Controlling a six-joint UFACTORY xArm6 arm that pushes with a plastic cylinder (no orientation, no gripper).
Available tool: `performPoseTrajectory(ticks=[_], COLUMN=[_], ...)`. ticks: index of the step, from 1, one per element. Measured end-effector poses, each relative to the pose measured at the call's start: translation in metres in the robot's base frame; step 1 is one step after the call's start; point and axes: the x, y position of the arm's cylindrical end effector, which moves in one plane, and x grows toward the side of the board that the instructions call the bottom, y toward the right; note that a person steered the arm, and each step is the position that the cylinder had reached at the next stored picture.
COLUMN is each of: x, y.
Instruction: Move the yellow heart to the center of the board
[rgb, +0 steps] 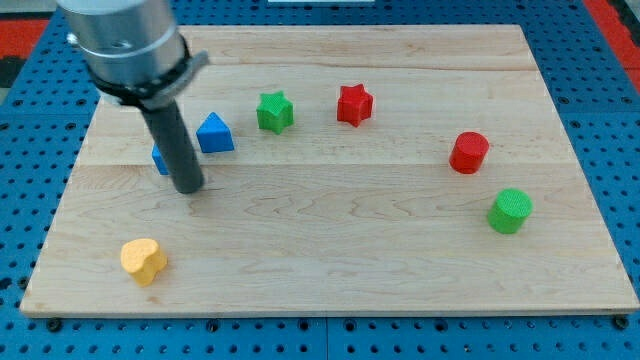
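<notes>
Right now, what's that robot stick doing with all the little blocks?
It wants to push the yellow heart to the middle of the board. My tip isn't touching the heart; it sits above it in the view, next to a blue block half hidden behind the rod. The heart waits near the bottom left corner. The other blocks lie further off.

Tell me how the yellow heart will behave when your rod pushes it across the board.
The yellow heart looks like a squat, rigid block lying flat on the wooden board, so it will probably slide rather than roll or tip. Its lobed outline may make it rotate under an off-centre push. My tip is apart from it, toward the view's top.
</notes>
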Motion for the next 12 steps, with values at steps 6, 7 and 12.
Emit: performPoseTrajectory(ticks=[6,7,12], x=[0.089,0.088,0.072], y=[-0.042,-0.008,0.017])
